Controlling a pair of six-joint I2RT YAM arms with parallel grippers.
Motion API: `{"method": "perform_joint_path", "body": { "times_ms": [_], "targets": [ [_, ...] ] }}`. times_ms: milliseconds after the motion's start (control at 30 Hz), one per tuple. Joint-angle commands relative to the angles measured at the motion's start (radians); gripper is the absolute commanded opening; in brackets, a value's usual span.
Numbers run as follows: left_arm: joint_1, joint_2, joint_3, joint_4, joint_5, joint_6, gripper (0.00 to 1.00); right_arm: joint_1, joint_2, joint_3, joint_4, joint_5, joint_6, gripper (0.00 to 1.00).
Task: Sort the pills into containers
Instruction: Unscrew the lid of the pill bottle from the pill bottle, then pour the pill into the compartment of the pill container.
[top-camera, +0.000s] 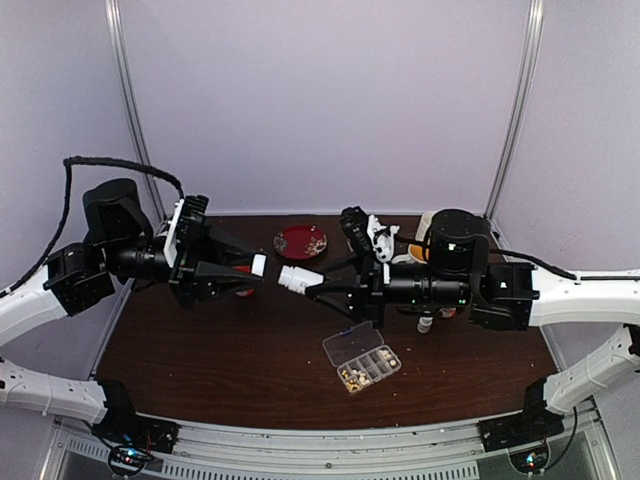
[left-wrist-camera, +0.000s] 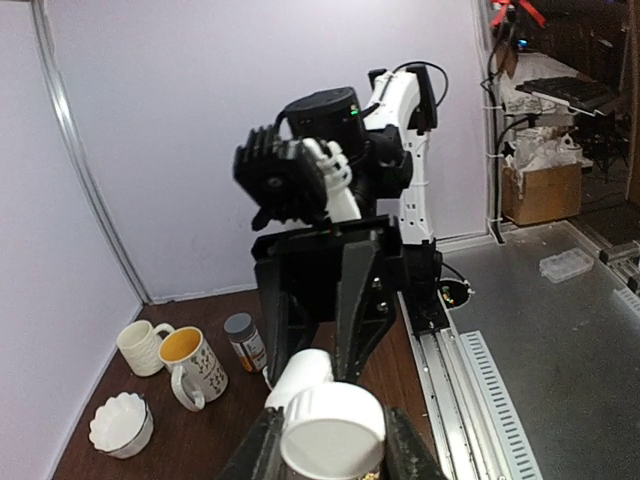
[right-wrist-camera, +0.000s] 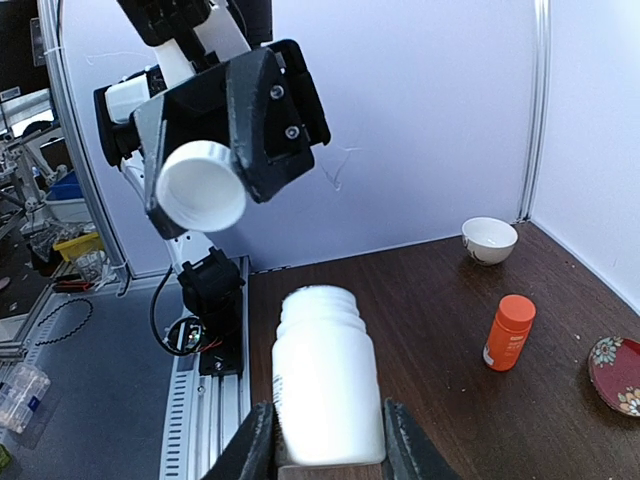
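Dark table with organiser box, red plate, orange bottle

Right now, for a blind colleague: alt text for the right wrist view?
The right gripper holds an uncapped white bottle; facing it, the left gripper holds a white cap. An orange bottle, white bowl and red plate sit on the brown table.

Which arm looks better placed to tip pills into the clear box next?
Probably right: the right gripper holds the uncapped white bottle, and the clear box lies on the table nearer that arm. The left gripper holds only the cap.
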Motion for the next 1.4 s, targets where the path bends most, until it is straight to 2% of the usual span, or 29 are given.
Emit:
{"method": "perform_joint_path", "body": {
  "times_ms": [0,133,367,533,933,1133,1367],
  "targets": [
    [-0.005,0.007,0.063,-0.018,-0.231,-0.239,0.0,-0.003,-0.065,-0.068,0.091,0.077,-0.002,0.0],
    [-0.005,0.035,0.096,-0.104,-0.33,-0.316,0.0,-0.005,-0.108,-0.142,0.129,0.126,0.018,0.0],
    [-0.005,0.054,0.032,-0.029,-0.307,-0.413,0.0,-0.004,-0.192,-0.301,0.181,0.266,0.067,0.0],
    [0.008,0.1,0.038,-0.079,-0.358,-0.462,0.0,-0.007,-0.243,-0.4,0.163,0.311,0.074,0.0],
    [0.011,0.179,0.01,-0.229,-0.637,-0.472,0.01,-0.025,-0.37,-0.722,0.215,0.361,0.222,0.0],
    [0.011,0.235,-0.03,-0.245,-0.672,-0.482,0.04,-0.025,-0.35,-0.806,0.245,0.382,0.288,0.0],
    [0.009,0.261,-0.079,-0.206,-0.669,-0.487,0.06,-0.024,-0.236,-0.785,0.256,0.394,0.3,0.0]
  ]
}}
